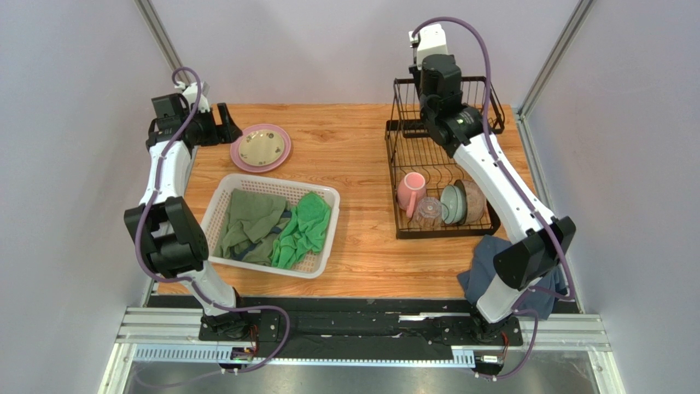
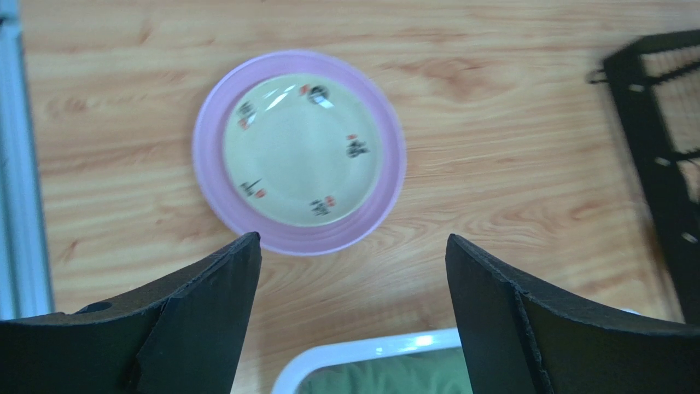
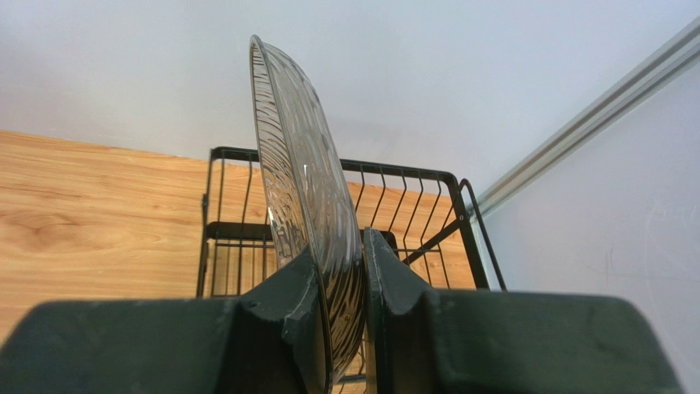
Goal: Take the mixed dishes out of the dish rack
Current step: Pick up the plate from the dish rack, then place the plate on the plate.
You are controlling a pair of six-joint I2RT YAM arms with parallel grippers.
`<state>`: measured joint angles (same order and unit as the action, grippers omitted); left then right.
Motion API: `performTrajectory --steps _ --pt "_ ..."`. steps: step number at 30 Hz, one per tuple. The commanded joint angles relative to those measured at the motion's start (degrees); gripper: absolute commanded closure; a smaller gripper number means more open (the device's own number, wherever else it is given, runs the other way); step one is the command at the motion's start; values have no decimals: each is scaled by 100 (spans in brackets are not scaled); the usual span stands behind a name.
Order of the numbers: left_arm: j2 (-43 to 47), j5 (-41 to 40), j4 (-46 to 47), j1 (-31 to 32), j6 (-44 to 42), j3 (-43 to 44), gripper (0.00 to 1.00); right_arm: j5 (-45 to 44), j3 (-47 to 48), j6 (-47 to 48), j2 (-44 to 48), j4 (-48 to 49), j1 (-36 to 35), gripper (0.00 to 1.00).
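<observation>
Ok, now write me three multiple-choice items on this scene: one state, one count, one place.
1. The right gripper is: A open; B shut on the grey plate; C shut, empty.
2. Dishes in the dish rack's lower tray: A two; B four; C six.
3. The cream plate lies: A in the dish rack; B in the right gripper; C on the pink plate.
Answers: 1 B, its fingers pinch the plate's edge. 2 B, pink mug, glass cup, teal bowl, brown bowl. 3 C, it sits stacked inside the pink rim.
</observation>
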<state>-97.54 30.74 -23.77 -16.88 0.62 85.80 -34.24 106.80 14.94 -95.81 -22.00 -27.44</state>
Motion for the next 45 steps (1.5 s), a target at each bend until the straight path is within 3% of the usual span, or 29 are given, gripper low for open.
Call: performTrajectory --steps 1,4,10,14,17,24,37,43,45 --pt "604 1871 408 71 -483 -81 10 785 -168 53 896 64 20 100" --pt "929 2374 338 360 -825 -160 10 1497 -449 -69 1301 -76 20 100" --pt "1728 2586 224 1221 -1555 -511 11 3149 -854 -281 1854 -533 20 100" --pt "2159 3094 267 1661 -1688 -687 13 4492 -1205 -369 2004 -691 -24 100" --pt "2396 3393 503 1960 -1662 -853 14 4978 -1390 -176 2075 -779 -190 100" --pt "2696 3131 584 2663 -2048 -1100 14 5498 -1935 176 2145 -780 -587 100" --pt "2582 2877 593 3367 -2102 -1145 15 5586 -2058 334 2040 -797 -1140 100" --pt "2380 2814 662 3631 -1882 -1092 25 5647 -2120 404 2031 -771 -1184 100" --pt "2345 2814 724 3683 -1786 -1109 35 5656 -2163 422 2049 -771 -1185 98"
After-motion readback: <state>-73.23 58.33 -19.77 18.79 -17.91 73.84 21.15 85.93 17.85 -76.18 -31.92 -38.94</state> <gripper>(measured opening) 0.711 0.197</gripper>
